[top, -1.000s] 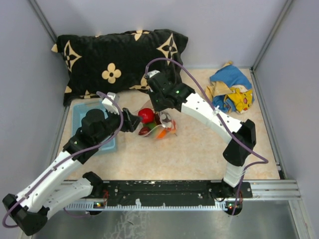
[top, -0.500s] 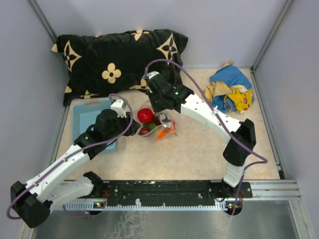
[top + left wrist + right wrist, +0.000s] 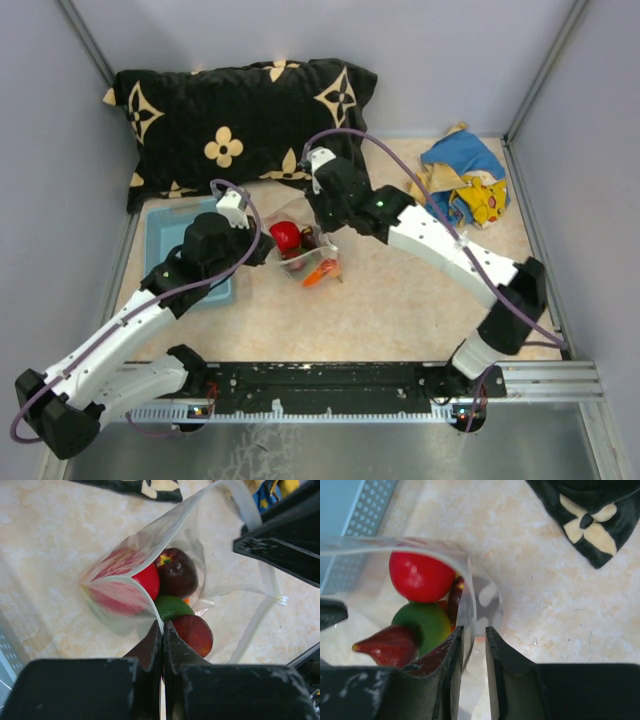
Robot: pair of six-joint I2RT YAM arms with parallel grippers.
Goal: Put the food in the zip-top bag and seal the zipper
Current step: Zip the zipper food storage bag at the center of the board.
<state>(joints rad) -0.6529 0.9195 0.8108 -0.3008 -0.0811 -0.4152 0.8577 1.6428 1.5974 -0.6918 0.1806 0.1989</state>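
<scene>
The clear zip-top bag (image 3: 308, 258) lies mid-table with its mouth gaping. Inside is the food: a red ball (image 3: 148, 580), a dark purple piece (image 3: 178, 573), a green piece (image 3: 170, 607) and a dark red piece (image 3: 196, 633); an orange piece (image 3: 321, 272) shows from above. My left gripper (image 3: 163, 630) is shut on the bag's pale zipper edge (image 3: 148, 600) at the near-left side. My right gripper (image 3: 474, 632) stands open on the opposite side, with the bag's clear wall (image 3: 466, 587) loose between its fingers, leaning on the left one.
A light blue basket (image 3: 168, 238) sits left of the bag, under my left arm. A black pillow with cream flowers (image 3: 235, 110) lies along the back. A blue-and-yellow cloth (image 3: 465, 180) is bunched at the back right.
My left gripper moved in and shut on the bag's edge. My right gripper opened, letting go of the bag wall, and its arm swung to the right. The bag shifted slightly.
</scene>
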